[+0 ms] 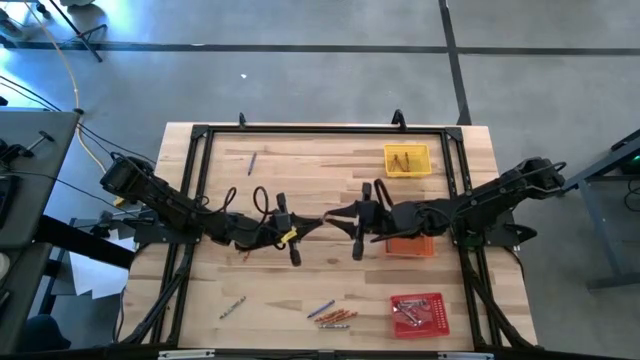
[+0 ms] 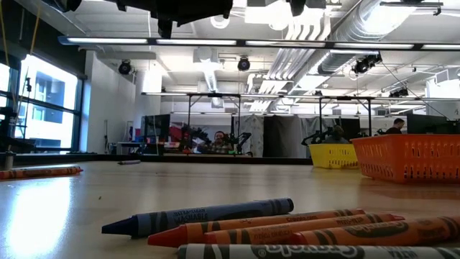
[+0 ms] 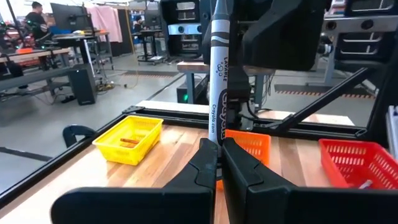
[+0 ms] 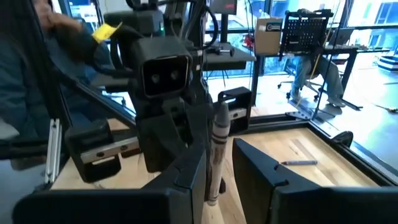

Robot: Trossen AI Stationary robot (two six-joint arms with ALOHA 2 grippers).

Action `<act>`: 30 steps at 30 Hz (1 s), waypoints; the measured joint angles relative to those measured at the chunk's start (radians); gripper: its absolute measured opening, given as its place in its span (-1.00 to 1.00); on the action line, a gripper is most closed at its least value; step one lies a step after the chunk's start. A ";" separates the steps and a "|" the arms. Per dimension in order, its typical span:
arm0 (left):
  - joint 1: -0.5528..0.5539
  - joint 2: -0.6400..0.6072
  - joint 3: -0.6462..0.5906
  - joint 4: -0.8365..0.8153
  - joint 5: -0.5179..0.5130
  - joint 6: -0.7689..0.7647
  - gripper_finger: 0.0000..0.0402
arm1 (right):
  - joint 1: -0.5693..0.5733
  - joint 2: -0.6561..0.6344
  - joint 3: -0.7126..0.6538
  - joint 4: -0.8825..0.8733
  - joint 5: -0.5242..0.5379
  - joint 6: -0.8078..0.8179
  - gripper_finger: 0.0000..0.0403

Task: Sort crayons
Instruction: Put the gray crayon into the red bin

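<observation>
A grey crayon [image 3: 218, 81] is held upright above the table's middle, between my two grippers; it also shows in the right wrist view [image 4: 217, 149]. My left gripper [image 3: 219, 155] is shut on it and points toward the table's right [image 1: 316, 225]. My right gripper [image 4: 219, 177] faces it from the right [image 1: 337, 216]. It is open, with its fingers on either side of the crayon's other end; I cannot tell whether one finger touches. More crayons [image 1: 333, 316] lie near the front edge, and they show close up in the low view [image 2: 287, 229]. My left gripper pinches the grey crayon's lower end [image 3: 216, 138] between its two fingers. The fingers are level and come from the table's left, lying across the crayon. The crayon sticks up from the fingertips, lifted clear of the table.
A yellow tray [image 1: 407, 160] with orange crayons stands at the far right. An orange tray [image 1: 410, 246] sits under my right arm, and a red tray [image 1: 418, 312] at the front right. Single crayons lie at the far left [image 1: 252, 163] and front left [image 1: 232, 308].
</observation>
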 joint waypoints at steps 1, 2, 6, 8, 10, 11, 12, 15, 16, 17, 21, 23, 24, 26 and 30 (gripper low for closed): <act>0.000 0.000 0.000 0.009 0.006 0.000 -1.00 | 0.000 0.000 0.000 0.006 0.000 0.008 -0.64; 0.000 0.000 0.000 0.019 0.016 0.000 -1.00 | 0.000 0.000 0.000 0.012 0.000 0.017 -0.64; 0.001 0.000 0.000 0.052 0.071 -0.002 -1.00 | 0.000 0.000 0.000 0.029 -0.001 0.023 -0.64; 0.000 0.000 0.000 0.053 0.078 -0.002 -1.00 | 0.001 0.000 0.000 0.034 -0.003 0.023 -0.64; 0.001 0.000 0.000 0.057 0.077 -0.001 -1.00 | 0.000 0.001 0.000 0.044 -0.004 0.022 -0.64; 0.001 0.000 0.001 0.057 0.077 -0.001 -1.00 | 0.000 0.001 0.000 0.049 -0.006 0.018 -0.64; 0.001 0.000 0.001 0.056 0.077 -0.001 -1.00 | 0.000 0.001 0.000 0.055 -0.010 0.017 -0.64; 0.000 0.000 0.001 0.056 0.078 -0.001 -1.00 | 0.000 0.010 0.000 0.081 -0.027 0.016 -0.64; 0.000 0.000 0.001 0.056 0.078 -0.001 -1.00 | 0.000 0.017 0.000 0.094 -0.032 0.016 -0.64; 0.001 0.000 0.001 0.057 0.078 -0.001 -1.00 | 0.000 0.026 0.000 0.114 -0.037 0.015 -0.64; 0.001 0.000 0.001 0.066 0.077 -0.001 -1.00 | -0.003 0.062 0.000 0.160 -0.038 0.004 -0.64; 0.001 0.000 0.001 0.068 0.078 0.000 -1.00 | -0.007 0.076 0.000 0.183 -0.040 0.004 -0.64; 0.001 0.000 0.001 0.069 0.077 0.000 -1.00 | -0.008 0.082 0.000 0.194 -0.039 0.004 -0.64; 0.001 0.000 0.001 0.069 0.077 0.000 -1.00 | -0.013 0.088 0.000 0.211 -0.042 0.004 -0.64; 0.002 0.000 0.001 0.069 0.077 0.007 -1.00 | -0.018 0.089 0.000 0.222 -0.059 0.004 -0.64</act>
